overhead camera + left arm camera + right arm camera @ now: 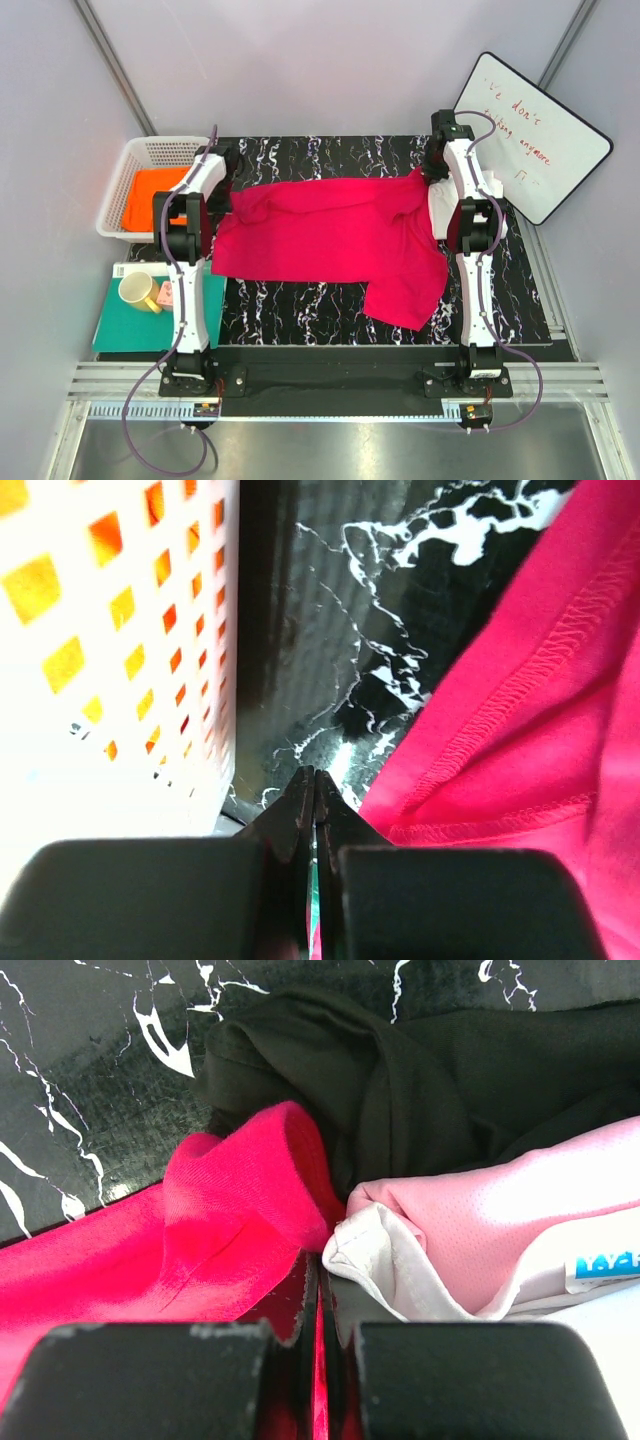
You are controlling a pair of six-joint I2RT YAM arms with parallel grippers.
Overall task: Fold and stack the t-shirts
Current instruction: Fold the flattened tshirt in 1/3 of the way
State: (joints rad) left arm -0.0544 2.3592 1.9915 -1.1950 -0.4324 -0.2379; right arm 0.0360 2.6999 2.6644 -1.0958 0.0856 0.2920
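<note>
The crimson-pink t-shirt [330,240] lies spread across the black marbled table [300,310], with one sleeve hanging toward the front right. My right gripper [433,172] is at its far right corner. In the right wrist view it [320,1255] is shut with red cloth [240,1210] between the jaws. My left gripper [228,190] is at the shirt's far left corner. In the left wrist view it [316,775] is shut, with the shirt's hem [500,700] against its right side and nothing between the tips. The white t-shirt [441,212] lies under the right arm. The orange t-shirt [148,198] is in the basket.
A white plastic basket [130,160] stands at the far left, close beside my left gripper [120,660]. A teal board [125,320] with a yellow mug [138,290] lies at the front left. A whiteboard [535,135] leans at the far right. Dark cloth [430,1070] lies beyond the right gripper.
</note>
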